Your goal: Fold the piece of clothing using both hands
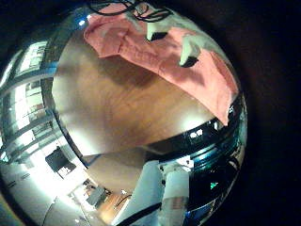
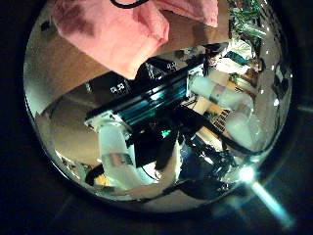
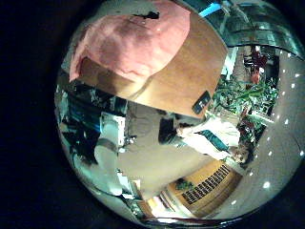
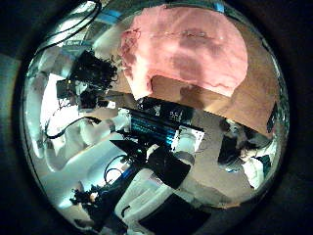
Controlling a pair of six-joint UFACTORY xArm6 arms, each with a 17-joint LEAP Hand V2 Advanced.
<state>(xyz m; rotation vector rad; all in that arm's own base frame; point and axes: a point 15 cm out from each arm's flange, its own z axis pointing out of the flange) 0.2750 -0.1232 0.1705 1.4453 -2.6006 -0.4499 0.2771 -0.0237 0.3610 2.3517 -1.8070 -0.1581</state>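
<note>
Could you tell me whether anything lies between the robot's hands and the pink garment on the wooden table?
Nothing visible does. The pink cloth garment lies on the brown wooden table with only bare tabletop around it, and pale fingertips show right over the cloth.

Pink clothing (image 1: 160,52) cut off at the rim of the left little finger side palm view, partly covered there by fingertips (image 1: 191,49). Cut off also in the left thumb side view. Whole pose of both hands impossible to tell.

Soft cloth garment (image 4: 186,49) — smooth wooden table (image 1: 113,104)
</note>
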